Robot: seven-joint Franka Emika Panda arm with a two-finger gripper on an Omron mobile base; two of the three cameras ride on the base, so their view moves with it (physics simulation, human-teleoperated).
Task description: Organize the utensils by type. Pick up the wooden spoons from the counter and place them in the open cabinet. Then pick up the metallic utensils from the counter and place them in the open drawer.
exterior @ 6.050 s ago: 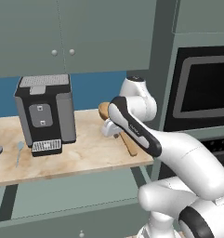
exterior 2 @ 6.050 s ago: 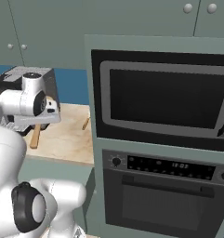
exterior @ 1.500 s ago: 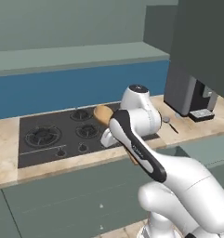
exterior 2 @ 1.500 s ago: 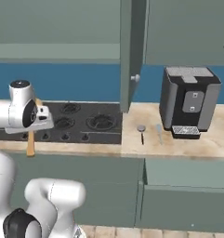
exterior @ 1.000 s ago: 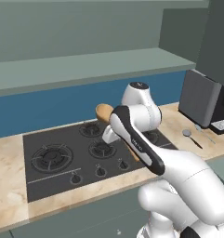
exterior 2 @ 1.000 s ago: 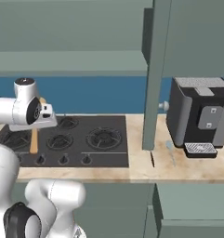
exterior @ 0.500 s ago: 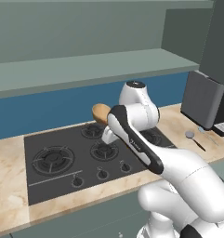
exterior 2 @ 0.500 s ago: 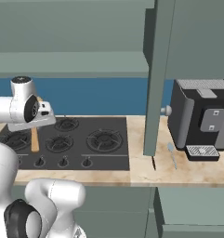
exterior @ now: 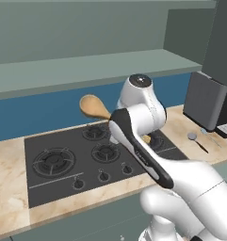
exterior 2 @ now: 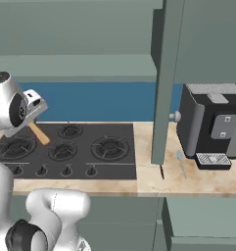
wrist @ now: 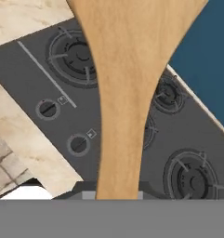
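One wooden spoon (exterior: pixel 94 107) was up in the air, clamped in the gripper (exterior 2: pixel 32 119), whose jaws stood nearly closed around the handle. From the left base camera its oval orange-brown bowl poked out to the left of the arm's white wrist, hanging above the back burners of the black stove (exterior: pixel 63 164). From the right base camera the handle end slanted down below the hand, over the stove's left side. The hand camera looked straight along the broad wooden shaft, with burners and knobs spread beneath it and the blue wall (wrist: pixel 206 69) beyond. Over on the counter (exterior 2: pixel 188 179), a pale spoon (exterior 2: pixel 180 161) lay just beside the coffee machine (exterior 2: pixel 212 125), close to the tall cabinet door (exterior 2: pixel 163 78) with its round knob. A round-headed metal utensil (exterior: pixel 196 140) lay on the counter right of the stove.
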